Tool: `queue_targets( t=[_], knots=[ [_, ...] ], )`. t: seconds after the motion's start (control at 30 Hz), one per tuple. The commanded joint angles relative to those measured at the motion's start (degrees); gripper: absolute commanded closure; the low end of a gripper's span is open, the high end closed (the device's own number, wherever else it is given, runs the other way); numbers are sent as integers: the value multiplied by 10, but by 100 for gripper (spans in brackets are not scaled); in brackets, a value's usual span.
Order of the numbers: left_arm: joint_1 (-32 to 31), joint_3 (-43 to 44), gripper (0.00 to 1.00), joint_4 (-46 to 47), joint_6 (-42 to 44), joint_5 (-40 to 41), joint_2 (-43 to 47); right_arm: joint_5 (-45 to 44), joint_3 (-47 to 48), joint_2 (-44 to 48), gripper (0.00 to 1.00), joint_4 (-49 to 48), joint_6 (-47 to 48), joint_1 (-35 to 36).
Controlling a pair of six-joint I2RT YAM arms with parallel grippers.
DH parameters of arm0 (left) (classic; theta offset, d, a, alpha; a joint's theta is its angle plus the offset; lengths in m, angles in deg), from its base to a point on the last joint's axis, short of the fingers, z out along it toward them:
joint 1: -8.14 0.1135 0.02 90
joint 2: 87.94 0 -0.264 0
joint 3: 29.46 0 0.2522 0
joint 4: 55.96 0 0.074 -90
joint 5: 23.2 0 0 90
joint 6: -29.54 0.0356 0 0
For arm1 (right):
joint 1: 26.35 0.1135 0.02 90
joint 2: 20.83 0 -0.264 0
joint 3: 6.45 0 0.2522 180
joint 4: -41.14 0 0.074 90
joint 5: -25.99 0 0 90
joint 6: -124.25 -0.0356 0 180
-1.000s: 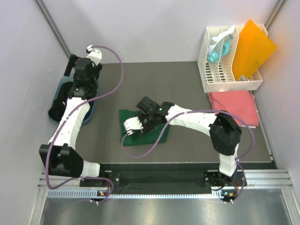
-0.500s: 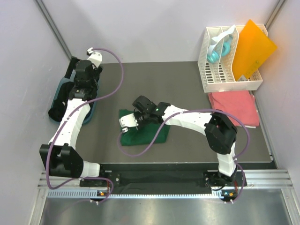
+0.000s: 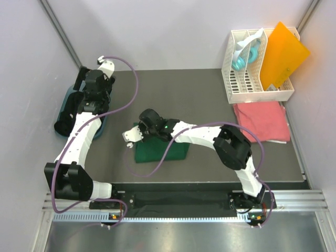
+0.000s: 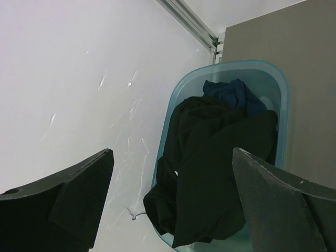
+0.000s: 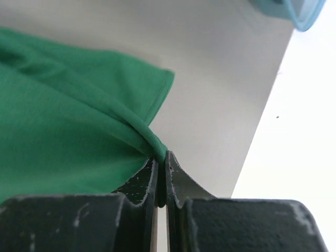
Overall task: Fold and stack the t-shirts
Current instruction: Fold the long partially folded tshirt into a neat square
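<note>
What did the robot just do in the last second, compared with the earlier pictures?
The right gripper slid leftward across the dark green t-shirt to its left edge and closed there, pinching a fold of the cloth. The left gripper stayed wide open above the blue tub of dark clothes, and the pink t-shirt and white rack did not move.

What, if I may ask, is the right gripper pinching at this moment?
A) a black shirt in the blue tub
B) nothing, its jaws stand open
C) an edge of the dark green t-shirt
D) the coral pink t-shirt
C: in the right wrist view the right gripper is shut on a bunched edge of the dark green t-shirt.
</note>
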Motion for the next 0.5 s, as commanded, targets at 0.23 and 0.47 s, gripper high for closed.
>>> queue_targets(
  t=[0.23,0.47],
  knots=[
    [4,-6,1,37,-25,-11,13,-113,44,-63,0,-216,-6,11],
    [4,-13,1,32,-20,-11,25,-96,-1,74,0,-90,-143,7]
  ],
)
